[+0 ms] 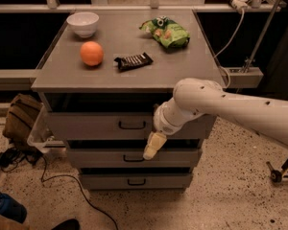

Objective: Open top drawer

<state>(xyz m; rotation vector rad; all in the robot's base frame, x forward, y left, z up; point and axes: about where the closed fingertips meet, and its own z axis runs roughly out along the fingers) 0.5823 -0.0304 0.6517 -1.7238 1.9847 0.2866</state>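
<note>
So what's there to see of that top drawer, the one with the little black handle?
The top drawer is the widest of three, with a plain grey front and a small black bar handle at its middle. It sits right under the grey tabletop, with a dark gap above its front. The robot's pale hand hangs at the drawer's lower edge, right of the handle and not on it, pointing down.
</note>
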